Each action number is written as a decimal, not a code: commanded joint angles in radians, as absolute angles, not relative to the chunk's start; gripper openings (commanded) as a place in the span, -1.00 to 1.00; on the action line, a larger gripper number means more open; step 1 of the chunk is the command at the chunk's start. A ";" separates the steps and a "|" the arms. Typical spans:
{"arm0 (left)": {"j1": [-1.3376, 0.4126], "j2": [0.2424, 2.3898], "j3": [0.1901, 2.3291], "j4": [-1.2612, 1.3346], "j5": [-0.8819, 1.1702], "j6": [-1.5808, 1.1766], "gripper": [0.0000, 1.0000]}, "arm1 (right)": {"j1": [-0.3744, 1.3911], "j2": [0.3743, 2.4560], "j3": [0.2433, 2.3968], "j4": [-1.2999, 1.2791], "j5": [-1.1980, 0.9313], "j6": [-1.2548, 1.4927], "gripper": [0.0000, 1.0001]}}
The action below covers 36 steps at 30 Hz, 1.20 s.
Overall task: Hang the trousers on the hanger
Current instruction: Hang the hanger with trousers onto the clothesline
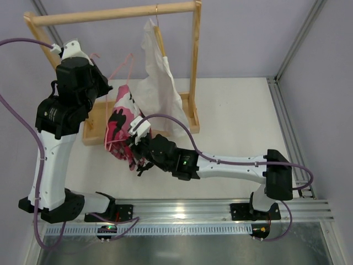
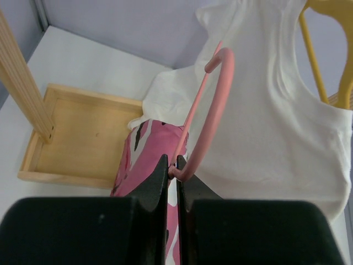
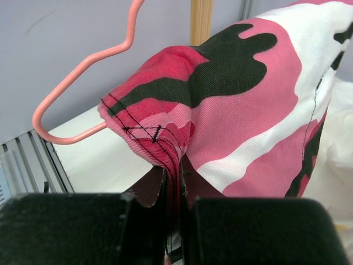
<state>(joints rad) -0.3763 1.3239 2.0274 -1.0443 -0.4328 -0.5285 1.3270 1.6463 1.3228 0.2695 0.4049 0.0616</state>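
table (image 1: 237,110) carries the wooden rack (image 1: 110,15). white garment (image 1: 160,83) hangs from the rack's top bar. trousers (image 3: 248,110) are held in the air in front of the rack's base, on the arm side, bunched and folded over the lower wire of the hanger (image 2: 219,105). one hanger corner sticks out of the cloth. left end effector (image 2: 172,165) is pressed together on the hanger wire just under the hook. right end effector (image 3: 174,178) pinches a stitched fold of the trousers, below the rack's top bar.

risks, my guess: the thin wire twists or slips in the left pinch, the hanger tips and the cloth slides off one end. a hard pull from the right drags the trousers back off the wire. the hook or cloth may snag the white garment just beside it.

the hanger hook points up toward the rack's top bar, tilted. the trousers' long axis seems to hang down from the wire toward the rack's base, but the bunching hides the exact lay.
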 commanded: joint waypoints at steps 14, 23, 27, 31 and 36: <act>-0.380 1.420 2.221 -0.735 -0.390 -0.385 -0.99 | 1.187 1.683 1.560 0.281 0.218 0.103 -0.92; -0.380 1.523 2.356 -0.722 -0.480 -0.342 -0.99 | 1.121 1.758 1.703 0.216 0.081 0.130 -0.92; -0.380 1.552 2.376 -0.678 -0.525 -0.307 -0.99 | 1.085 1.789 1.750 0.213 0.048 0.158 -0.92; -0.380 1.591 2.378 -0.608 -0.552 -0.273 -0.99 | 1.039 1.798 1.778 0.221 0.014 0.189 -0.92; -0.377 1.641 2.417 -0.529 -0.568 -0.259 -0.99 | 0.982 1.824 1.832 0.215 -0.058 0.204 -0.92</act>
